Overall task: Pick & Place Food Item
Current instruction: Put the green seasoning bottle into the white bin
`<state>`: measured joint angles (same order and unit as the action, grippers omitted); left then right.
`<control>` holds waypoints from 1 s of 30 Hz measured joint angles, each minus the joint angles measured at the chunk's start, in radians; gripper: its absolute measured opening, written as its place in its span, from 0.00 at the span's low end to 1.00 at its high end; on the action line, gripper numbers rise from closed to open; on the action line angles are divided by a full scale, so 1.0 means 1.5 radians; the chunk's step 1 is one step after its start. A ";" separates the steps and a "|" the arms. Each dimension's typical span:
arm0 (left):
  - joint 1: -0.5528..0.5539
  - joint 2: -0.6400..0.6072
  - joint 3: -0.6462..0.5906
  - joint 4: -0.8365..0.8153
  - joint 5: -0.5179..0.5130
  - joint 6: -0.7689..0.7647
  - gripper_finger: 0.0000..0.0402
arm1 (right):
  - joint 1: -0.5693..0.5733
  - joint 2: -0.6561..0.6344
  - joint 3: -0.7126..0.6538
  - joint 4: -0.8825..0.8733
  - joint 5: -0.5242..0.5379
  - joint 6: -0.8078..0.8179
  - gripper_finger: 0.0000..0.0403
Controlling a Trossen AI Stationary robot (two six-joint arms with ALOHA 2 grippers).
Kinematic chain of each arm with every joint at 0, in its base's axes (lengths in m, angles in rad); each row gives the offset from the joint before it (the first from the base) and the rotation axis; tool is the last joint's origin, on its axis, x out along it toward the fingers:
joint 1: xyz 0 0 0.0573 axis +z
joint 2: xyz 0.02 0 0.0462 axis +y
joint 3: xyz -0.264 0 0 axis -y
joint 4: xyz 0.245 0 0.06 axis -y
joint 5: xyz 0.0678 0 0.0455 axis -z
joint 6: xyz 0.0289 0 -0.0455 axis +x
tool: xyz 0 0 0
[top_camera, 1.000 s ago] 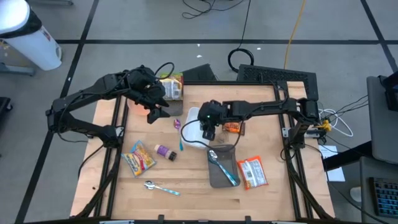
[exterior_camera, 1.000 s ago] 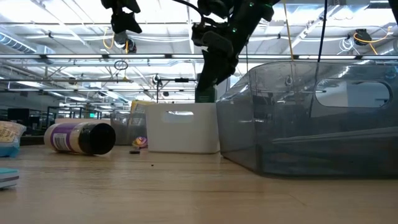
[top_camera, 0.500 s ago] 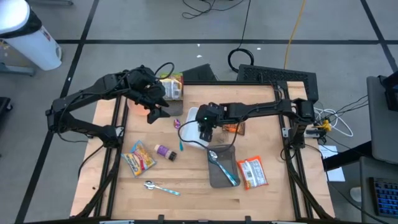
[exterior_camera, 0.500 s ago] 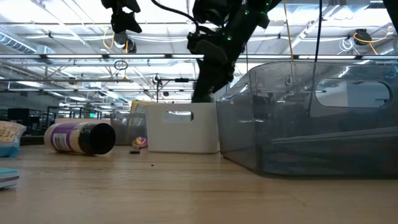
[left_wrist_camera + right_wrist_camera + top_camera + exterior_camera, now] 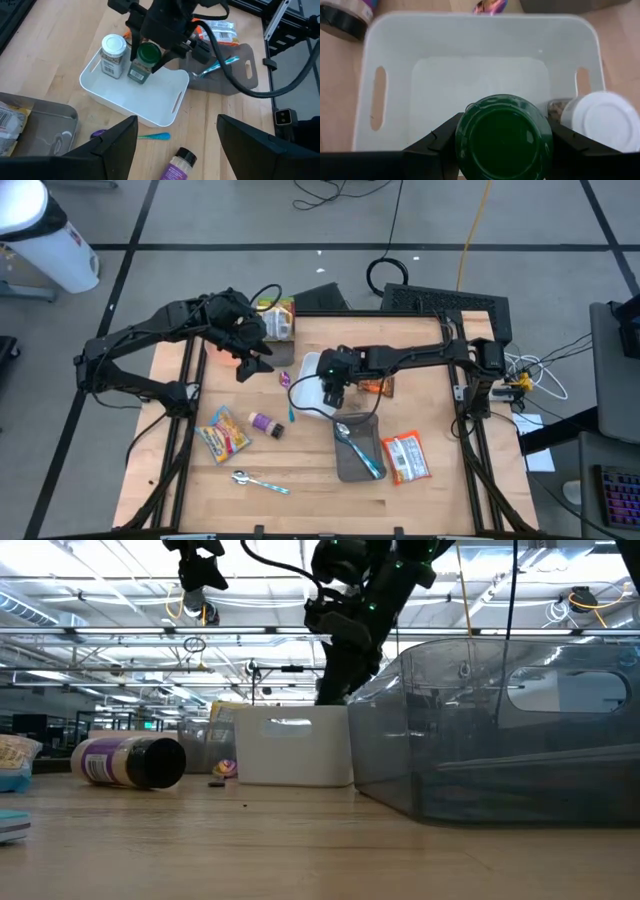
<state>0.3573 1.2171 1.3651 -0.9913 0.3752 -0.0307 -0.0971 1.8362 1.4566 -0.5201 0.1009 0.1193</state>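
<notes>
A white bin (image 5: 308, 383) stands mid-table; it also shows in the low view (image 5: 295, 745). A white-lidded jar (image 5: 112, 54) stands upright in it. My right gripper (image 5: 333, 383) is over the bin, shut on a green-lidded jar (image 5: 142, 61). My left gripper (image 5: 250, 352) hovers open and empty to the bin's far left; its fingers (image 5: 115, 145) frame the left wrist view. My right gripper pinches the green-lidded jar between its two fingers (image 5: 434, 145), one on each side just below the green lid (image 5: 504, 137). The fingers come from above, pointing down. The jar stands upright inside the bin's walls; I cannot tell whether its bottom touches the bin's floor.
A clear grey tub (image 5: 500, 730) with a spoon stands right of the bin. An orange packet (image 5: 373, 385), a red-white packet (image 5: 405, 457), a purple-labelled bottle (image 5: 265, 423), a snack bag (image 5: 225, 430), a metal spoon (image 5: 260, 480) and a teal spoon (image 5: 291, 402) lie around. A box (image 5: 278, 318) stands at the far edge.
My right gripper, with the green-lidded jar, has come down a little, staying over the white bin.
</notes>
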 joint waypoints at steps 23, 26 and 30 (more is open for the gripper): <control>0.000 0.000 0.000 0.000 0.000 -0.003 0.68 | -0.005 0.000 -0.043 0.025 0.000 0.029 0.47; 0.000 0.000 0.000 0.000 0.000 -0.003 0.68 | -0.006 0.000 -0.043 0.025 0.002 0.027 0.47; 0.000 0.000 0.000 0.000 0.000 -0.003 0.68 | -0.006 0.000 -0.043 0.025 0.002 0.027 0.47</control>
<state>0.3573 1.2171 1.3651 -0.9913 0.3752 -0.0345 -0.1059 1.8362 1.3914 -0.4824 0.1032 0.1601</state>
